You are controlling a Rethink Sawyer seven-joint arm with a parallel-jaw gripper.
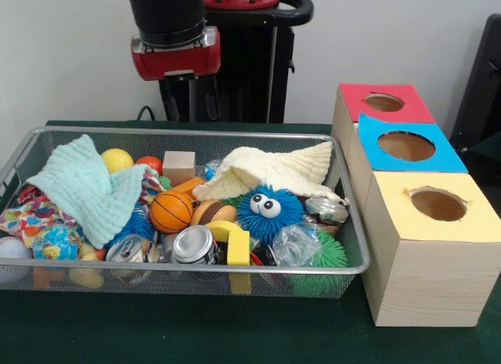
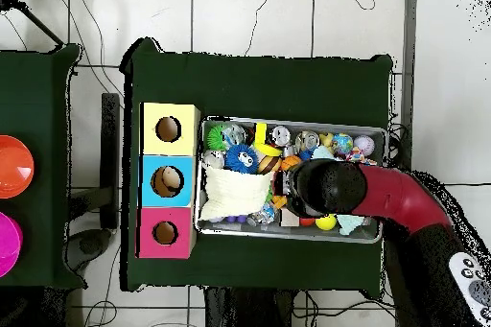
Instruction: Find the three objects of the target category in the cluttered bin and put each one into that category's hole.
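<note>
A wire mesh bin [image 1: 196, 132] is packed with clutter. In it I see a teal cloth [image 1: 82, 184], a cream cloth [image 1: 270, 168], a small basketball [image 1: 171, 211], a blue fuzzy toy with eyes [image 1: 268, 210], a yellow ball [image 1: 117, 160], a wooden block [image 1: 178, 166], two cans [image 1: 192, 245] and a green spiky ball [image 1: 329, 253]. My gripper [image 1: 190, 106] hangs above the bin's middle, under the red wrist collar, holding nothing I can see. In the overhead view the arm [image 2: 331, 187] hides part of the bin's right half. Beside the bin [image 2: 288, 124] stand three boxes.
The wooden boxes have holed tops: red [image 1: 383, 102], blue [image 1: 405, 145] and yellow [image 1: 438, 203], right of the bin in the front view. The overhead view shows an orange disc [image 2: 11, 165] and a pink disc [image 2: 8, 245] on a separate table.
</note>
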